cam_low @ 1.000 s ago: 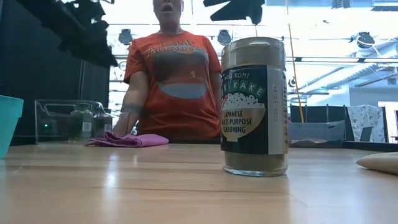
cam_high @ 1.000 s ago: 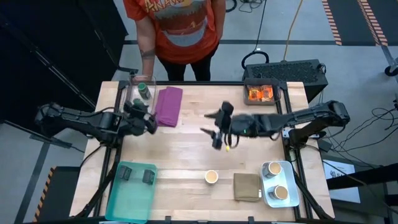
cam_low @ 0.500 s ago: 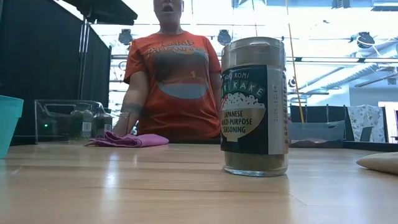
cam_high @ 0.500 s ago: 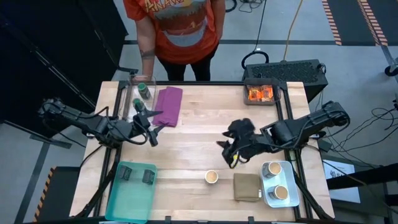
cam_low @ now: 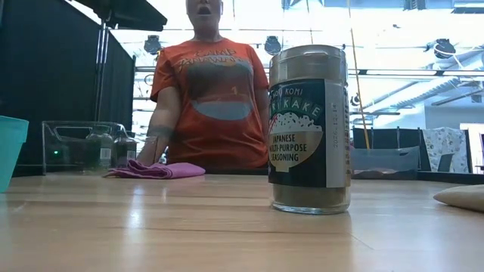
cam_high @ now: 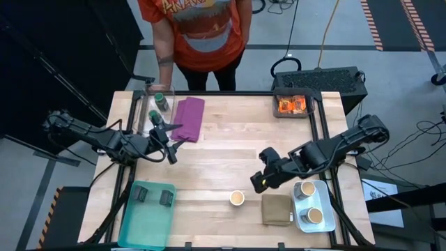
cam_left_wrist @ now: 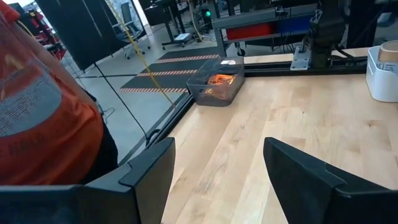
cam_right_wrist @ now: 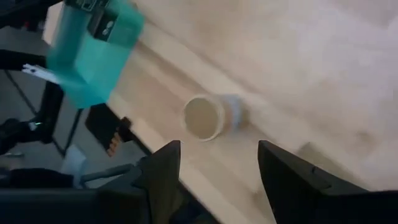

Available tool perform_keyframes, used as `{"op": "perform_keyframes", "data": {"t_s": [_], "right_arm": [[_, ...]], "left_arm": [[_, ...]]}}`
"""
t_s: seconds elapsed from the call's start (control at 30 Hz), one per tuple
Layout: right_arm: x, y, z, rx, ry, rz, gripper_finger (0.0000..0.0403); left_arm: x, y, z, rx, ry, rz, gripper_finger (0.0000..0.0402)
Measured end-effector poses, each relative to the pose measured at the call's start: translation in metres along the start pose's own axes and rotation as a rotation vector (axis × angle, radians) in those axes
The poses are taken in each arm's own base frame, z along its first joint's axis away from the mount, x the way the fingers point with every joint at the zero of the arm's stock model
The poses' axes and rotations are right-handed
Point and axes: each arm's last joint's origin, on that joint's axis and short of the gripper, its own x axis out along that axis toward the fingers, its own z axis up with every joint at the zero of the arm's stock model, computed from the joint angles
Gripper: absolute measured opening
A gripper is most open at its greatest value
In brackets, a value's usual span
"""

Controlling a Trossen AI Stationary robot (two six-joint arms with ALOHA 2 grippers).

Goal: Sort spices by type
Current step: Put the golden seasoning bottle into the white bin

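Note:
A tan-topped jar [cam_high: 237, 199] [cam_low: 308, 128] [cam_right_wrist: 208, 117] stands upright on its base near the table's near edge. My right gripper [cam_high: 260, 183] [cam_right_wrist: 214, 168] hovers open just to its right and above, tipped downward toward it, with nothing between the fingers. Two more tan-topped cups sit in a white tray [cam_high: 322, 205]. Green-lidded jars [cam_high: 160, 103] stand in a clear bin [cam_high: 145, 110] at the far left. My left gripper [cam_high: 170, 148] [cam_left_wrist: 217, 180] is open and empty beside that bin. Orange packets [cam_high: 292, 105] lie in a dark tray. Two dark blocks [cam_high: 141, 194] rest in a teal bin [cam_high: 143, 223].
A purple cloth [cam_high: 188, 118] lies at the far left beside the clear bin. An olive-tan folded cloth [cam_high: 277, 209] sits between the lone jar and the white tray. A person in an orange shirt [cam_high: 195, 35] stands at the far edge, one hand near the clear bin.
My right gripper has swung from the table's middle toward the near edge and the right, rolling about and tipping downward over the tan-topped jar. My left gripper drew a little away from the clear bin, turned, then kept still.

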Motion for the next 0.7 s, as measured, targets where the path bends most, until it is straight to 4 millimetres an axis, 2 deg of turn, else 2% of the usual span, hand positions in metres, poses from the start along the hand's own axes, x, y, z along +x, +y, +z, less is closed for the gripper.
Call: {"op": "perform_keyframes", "data": {"t_s": [0.3,0.5,0.6,0.7], "right_arm": [[0.03,0.025,-0.022,0.079,0.035,0.1,0.0196],[0.034,0.06,-0.022,0.057,0.036,0.121,0.0196],[0.03,0.076,-0.016,0.05,0.035,0.064,0.0196],[0.027,0.081,-0.012,0.105,0.074,-0.09,0.0196]], "left_arm": [[0.0,0.0,0.002,0.0,-0.017,0.001,0.0251],[0.0,0.0,0.002,0.0,-0.017,0.0,0.0251],[0.0,0.0,0.002,0.0,-0.017,0.0,0.0251],[0.0,0.0,0.002,0.001,-0.017,0.0,0.0251]]}}
